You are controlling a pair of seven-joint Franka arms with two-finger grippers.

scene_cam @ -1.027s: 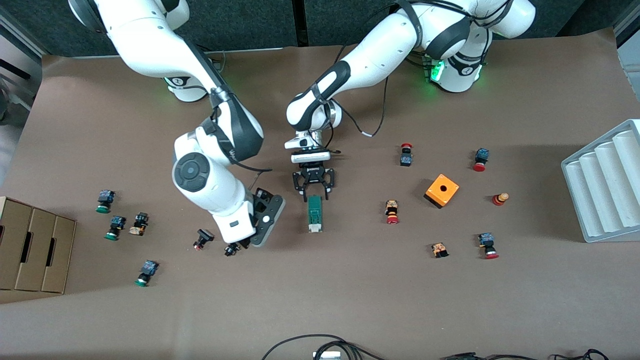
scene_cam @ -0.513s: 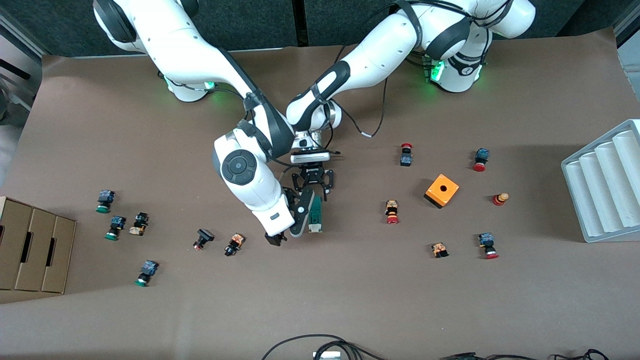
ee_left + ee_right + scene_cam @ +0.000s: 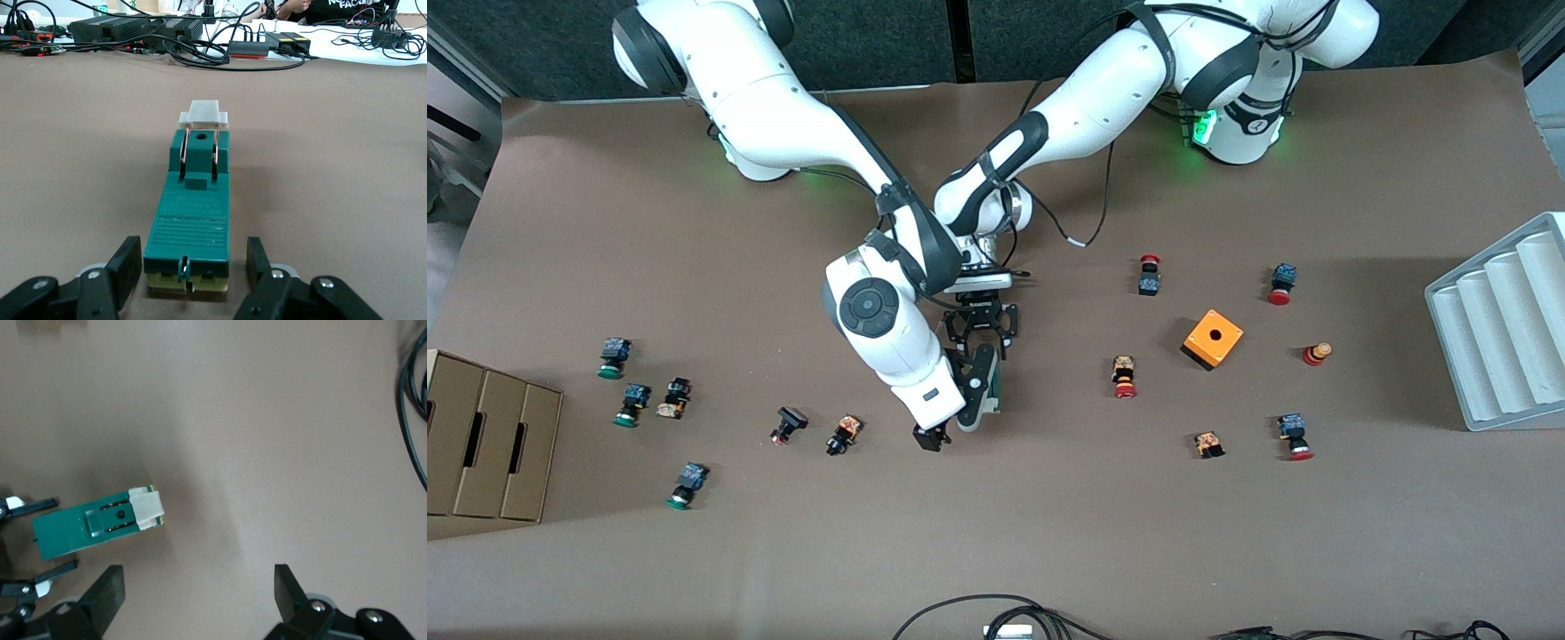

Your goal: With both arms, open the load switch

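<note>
While left pincer (image 3: 193, 277) straddles switch (image 3: 193, 207) on desk (image 3: 1049, 533), right pincer (image 3: 200, 593) hovers over its white end, jaws apart.

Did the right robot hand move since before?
Yes. The right gripper slid toward the load switch, away from the cardboard box.

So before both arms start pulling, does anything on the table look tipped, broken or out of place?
Nothing stands out. The load switch lies flat and whole, the left gripper part open around one end, the right gripper open over the mat beside its white end. The buttons lie scattered on their sides.
</note>
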